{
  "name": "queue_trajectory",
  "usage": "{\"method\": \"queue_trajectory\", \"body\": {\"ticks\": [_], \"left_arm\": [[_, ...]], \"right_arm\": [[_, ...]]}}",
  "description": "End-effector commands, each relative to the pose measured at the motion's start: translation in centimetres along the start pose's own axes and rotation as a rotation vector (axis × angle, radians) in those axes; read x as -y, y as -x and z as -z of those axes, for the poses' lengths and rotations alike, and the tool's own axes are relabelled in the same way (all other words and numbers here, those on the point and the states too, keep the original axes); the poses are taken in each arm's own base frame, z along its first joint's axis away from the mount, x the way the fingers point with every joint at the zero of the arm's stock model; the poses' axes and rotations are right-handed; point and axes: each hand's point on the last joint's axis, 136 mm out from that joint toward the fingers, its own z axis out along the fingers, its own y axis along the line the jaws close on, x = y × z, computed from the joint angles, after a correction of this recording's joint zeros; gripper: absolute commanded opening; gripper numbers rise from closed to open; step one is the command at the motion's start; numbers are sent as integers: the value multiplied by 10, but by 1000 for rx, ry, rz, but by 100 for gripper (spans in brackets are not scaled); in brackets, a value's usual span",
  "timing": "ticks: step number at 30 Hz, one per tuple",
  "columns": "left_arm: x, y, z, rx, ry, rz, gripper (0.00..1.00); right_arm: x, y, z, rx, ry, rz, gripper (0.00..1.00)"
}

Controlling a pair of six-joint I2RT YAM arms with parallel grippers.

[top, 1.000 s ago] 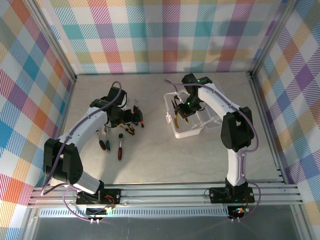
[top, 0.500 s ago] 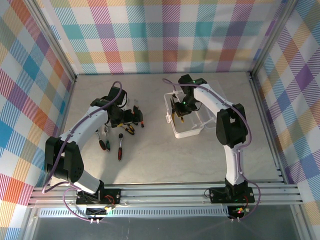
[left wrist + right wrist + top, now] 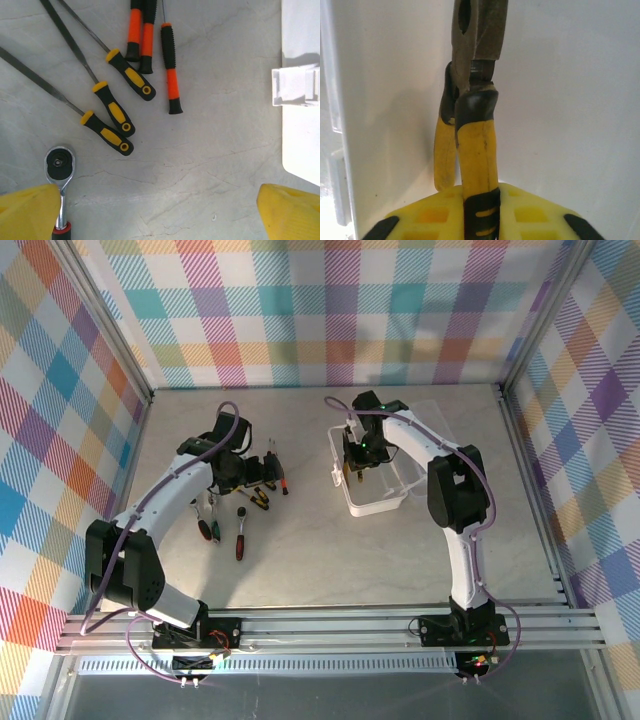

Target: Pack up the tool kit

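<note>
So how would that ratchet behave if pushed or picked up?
The ratchet probably slides rather than rolls, since its wide flat head lies on the table. Its steel head and shank suggest it is stiff and heavy for its size. The polished shank may be slippery.

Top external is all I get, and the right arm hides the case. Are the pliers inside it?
Observer: Yes. On the right wrist view the yellow-handled pliers are inside the white case, close to one of its walls, head pointing away from the wrist.
Operator: Let go of?
Observer: Not visibly. The right gripper has its jaws against one handle, with no gap showing.
Operator: And the left side?
Observer: The left gripper has its jaws wide open with only bare table between them. A ratchet lies just ahead of one fingertip.
</note>
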Motion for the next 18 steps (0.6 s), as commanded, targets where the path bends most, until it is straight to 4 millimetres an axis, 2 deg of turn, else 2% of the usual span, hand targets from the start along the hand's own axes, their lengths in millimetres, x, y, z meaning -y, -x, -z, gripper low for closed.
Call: {"method": "queue_trajectory", "body": {"ticks": [1,6,10,13,18], "left_arm": [[-4,0,11,23,25,37,100],[-5,3,12,36,34,49,100],[-4,6,11,22,49,49,100],[-6,5,6,-8,80,30,100],[-23,-5,-3,-59,177,3,100]], "right_arm": [[-14,23,22,89,32,-7,27],[-23,29,29,108,59,-2,42],[-30,31,37,125,80,2,45],[-42,34,50,150,123,3,53],[-54,34,76,168,109,32,90]]}}
